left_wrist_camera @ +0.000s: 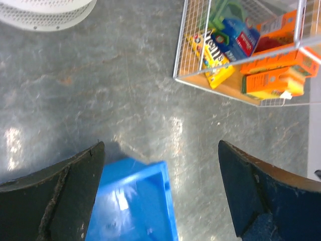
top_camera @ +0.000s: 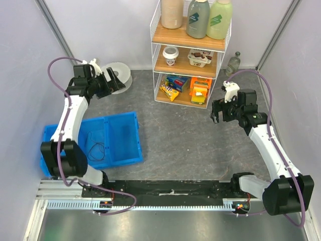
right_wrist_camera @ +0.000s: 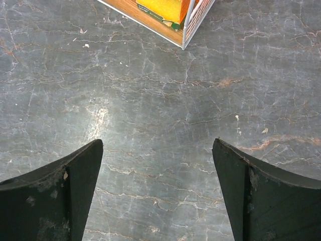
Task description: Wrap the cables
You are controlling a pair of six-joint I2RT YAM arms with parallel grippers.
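With left tool (top_camera: 112, 80) and right tool (top_camera: 215, 114) both spread empty, I fear the thread-thin black wire (top_camera: 95, 148) in the lower-left blue bin (top_camera: 124, 116) slips my pinch.

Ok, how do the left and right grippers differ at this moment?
The left gripper hangs at the far left beside the spool; the right gripper hangs to the right of the shelf. The left's camera shows a corner of the bin below it; the right's shows only table and a shelf corner. Both are open and empty; the cable lies in the bin, untouched.
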